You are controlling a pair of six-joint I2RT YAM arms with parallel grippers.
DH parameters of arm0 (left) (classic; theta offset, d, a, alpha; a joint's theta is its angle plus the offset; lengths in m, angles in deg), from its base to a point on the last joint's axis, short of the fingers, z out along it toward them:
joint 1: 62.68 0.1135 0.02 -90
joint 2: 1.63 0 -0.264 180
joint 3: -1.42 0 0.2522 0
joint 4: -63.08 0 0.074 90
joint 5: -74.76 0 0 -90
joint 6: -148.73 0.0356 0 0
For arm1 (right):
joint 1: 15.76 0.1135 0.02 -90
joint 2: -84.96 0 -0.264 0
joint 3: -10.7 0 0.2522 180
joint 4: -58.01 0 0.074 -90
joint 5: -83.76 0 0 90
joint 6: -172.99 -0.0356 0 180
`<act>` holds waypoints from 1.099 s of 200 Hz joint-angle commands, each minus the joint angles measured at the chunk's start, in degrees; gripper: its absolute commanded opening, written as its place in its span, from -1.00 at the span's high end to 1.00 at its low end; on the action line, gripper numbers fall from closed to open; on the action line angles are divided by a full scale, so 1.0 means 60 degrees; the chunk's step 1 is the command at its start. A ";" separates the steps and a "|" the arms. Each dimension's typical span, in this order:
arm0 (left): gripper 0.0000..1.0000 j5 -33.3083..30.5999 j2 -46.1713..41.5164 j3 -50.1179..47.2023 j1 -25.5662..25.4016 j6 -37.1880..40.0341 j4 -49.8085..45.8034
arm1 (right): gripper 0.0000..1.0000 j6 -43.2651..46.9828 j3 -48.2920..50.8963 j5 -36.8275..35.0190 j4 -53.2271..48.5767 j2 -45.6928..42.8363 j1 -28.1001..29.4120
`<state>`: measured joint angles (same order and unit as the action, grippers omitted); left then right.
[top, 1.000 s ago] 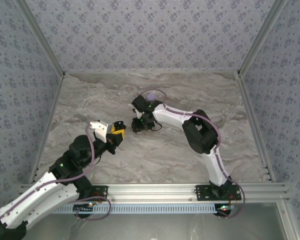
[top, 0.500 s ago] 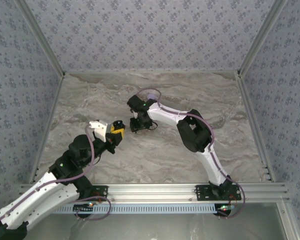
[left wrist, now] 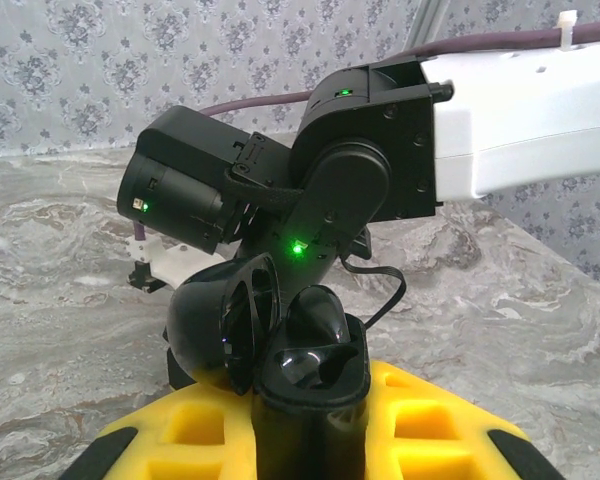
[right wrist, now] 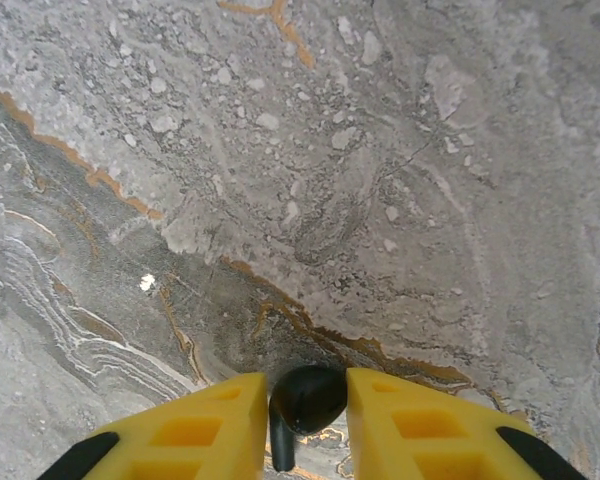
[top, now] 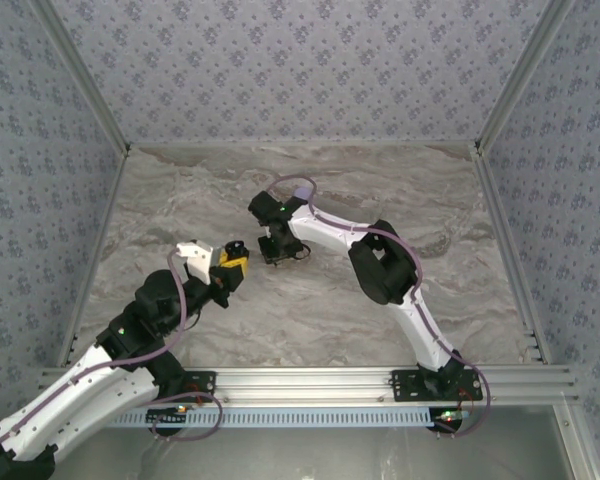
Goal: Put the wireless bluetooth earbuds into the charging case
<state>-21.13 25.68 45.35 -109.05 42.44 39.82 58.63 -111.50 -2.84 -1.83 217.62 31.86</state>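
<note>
Left end effector [left wrist: 315, 440] grips the open charging case [left wrist: 305, 365]. Right end effector [right wrist: 308, 425] pinches an earbud [right wrist: 310, 395] over the surface [right wrist: 380, 150].

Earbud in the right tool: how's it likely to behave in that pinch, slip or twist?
The earbud looks glossy and rounded, pinched just at the tips of the right tool, so it may well slip or rotate. Its stem sticks out of the pinch, so touching the charging case could lever it askew. Being tiny, it's probably very light.
</note>
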 commanded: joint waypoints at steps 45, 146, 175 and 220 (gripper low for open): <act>0.67 0.0437 -0.0037 -0.0098 0.0074 -0.0118 0.0021 | 0.56 0.0425 0.1058 -0.0413 -0.0073 -0.0616 -0.0183; 0.67 0.0983 0.0762 -0.0053 0.0075 -0.0171 0.0775 | 0.53 0.0205 0.4802 -0.0691 0.1158 -0.3014 -0.1649; 0.67 0.1092 0.1138 0.0043 0.0078 -0.0117 0.0945 | 0.46 0.0241 0.4846 -0.0585 0.1149 -0.3003 -0.1679; 0.67 0.1223 0.1512 0.0142 0.0092 -0.0082 0.1097 | 0.29 0.0401 0.4456 -0.0497 0.0917 -0.2908 -0.1694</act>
<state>-15.16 34.51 44.78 -108.79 41.74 43.38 60.36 -83.50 -5.40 5.68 200.07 21.76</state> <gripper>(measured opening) 0.191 0.338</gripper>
